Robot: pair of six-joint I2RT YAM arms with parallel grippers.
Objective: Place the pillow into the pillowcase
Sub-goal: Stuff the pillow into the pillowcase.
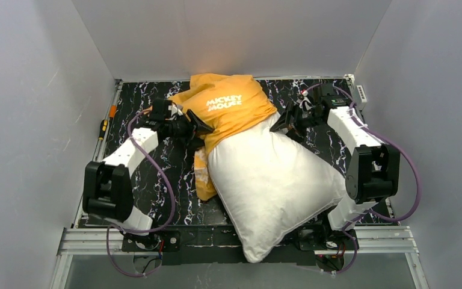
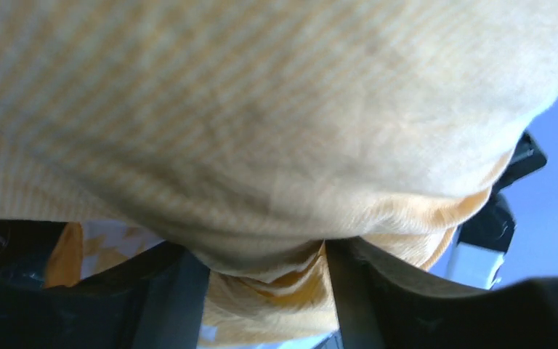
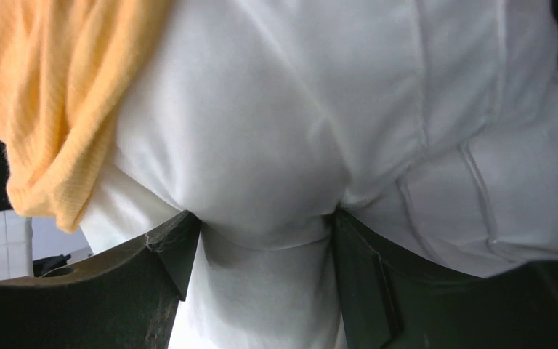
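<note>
Top external view, items by size.

1. Table (image 1: 156, 105): black slab with white marble veining, flat and hard.

2. Pillow (image 1: 271, 186): plump off-white rectangle of smooth woven cloth, softly creased. It lies at the table's middle with its long axis on the 11-to-5 o'clock line. The far end is tucked into the case and the near corner overhangs the table edge at 6 o'clock. The right wrist view shows stitched seam lines on its cover.

3. Pillowcase (image 1: 228, 105): bright orange fabric, finely ribbed up close and rumpled. It sits at 12 o'clock from the pillow's bare part, against the far wall. White "MICKEY MOUSE" lettering faces up. The closed end points to 11 o'clock and the mouth to 5 o'clock. It covers only the pillow's far end, with a loose flap trailing along the pillow's 9 o'clock side.

4. Right gripper (image 1: 286, 120): black, at the pillow's 1 o'clock edge. Its fingers (image 3: 363, 283) pinch a bulging fold of white pillow cloth beside the orange hem.

5. Left gripper (image 1: 200, 127): black, at the case's 9 o'clock side. Its fingers (image 2: 178, 298) clamp a bunched fold of orange fabric.
</note>
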